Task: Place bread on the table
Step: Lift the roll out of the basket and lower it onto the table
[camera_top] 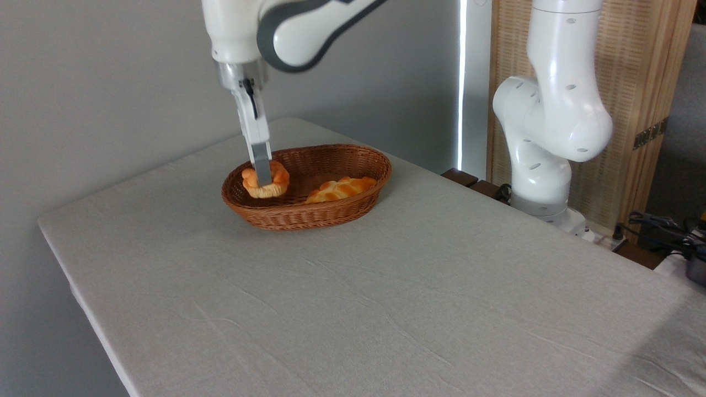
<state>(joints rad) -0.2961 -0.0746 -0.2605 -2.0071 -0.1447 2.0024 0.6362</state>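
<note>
Nearest the camera stretches the large table (386,309) under its wrinkled grey-beige cloth, bare where the bun should go. Farther back sits a brown oval wicker basket (309,215) holding a longer braided golden loaf (341,189) and the small round golden-orange bread (266,180) at its left end. The white arm's gripper (263,175) reaches down from above, one finger (262,168) across the bun's front; it apparently pinches the bun for lifting out.

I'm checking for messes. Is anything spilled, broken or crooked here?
Nothing stands out. The bun and the braided loaf sit inside the basket, unbroken. The hand is down at the bun. The table cloth is only slightly wrinkled.
</note>
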